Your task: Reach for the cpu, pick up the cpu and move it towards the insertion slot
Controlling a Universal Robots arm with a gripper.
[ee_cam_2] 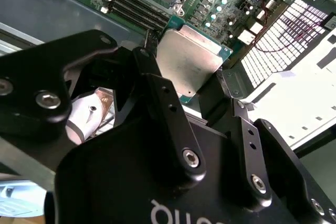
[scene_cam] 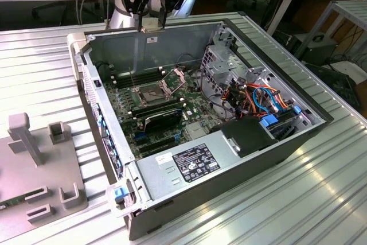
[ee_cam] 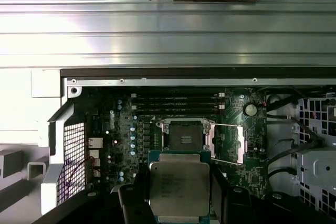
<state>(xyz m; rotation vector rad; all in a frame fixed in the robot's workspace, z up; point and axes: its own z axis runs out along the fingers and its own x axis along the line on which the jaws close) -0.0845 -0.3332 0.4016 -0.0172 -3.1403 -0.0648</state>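
One cpu (ee_cam: pixel 179 188) held in the end effector (ee_cam: pixel 178 203) above the open computer case (scene_cam: pixel 269 153).
Its two fingers (ee_cam_2: pixel 163 103) clamp the chip's opposite edges, hiding them; its lower edge is cut off in the first wrist view. The one insertion slot (ee_cam: pixel 182 135) lies open just beyond it, beside four memory slots (ee_cam: pixel 176 103), on the green motherboard.

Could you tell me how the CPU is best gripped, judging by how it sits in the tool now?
By two opposite side edges, coming from above its flat lid. The cpu is a thin square plate with a silver lid, and the tool is shut on it this way, fingers at its sides, lid and underside free. It hangs above the open insertion slot.
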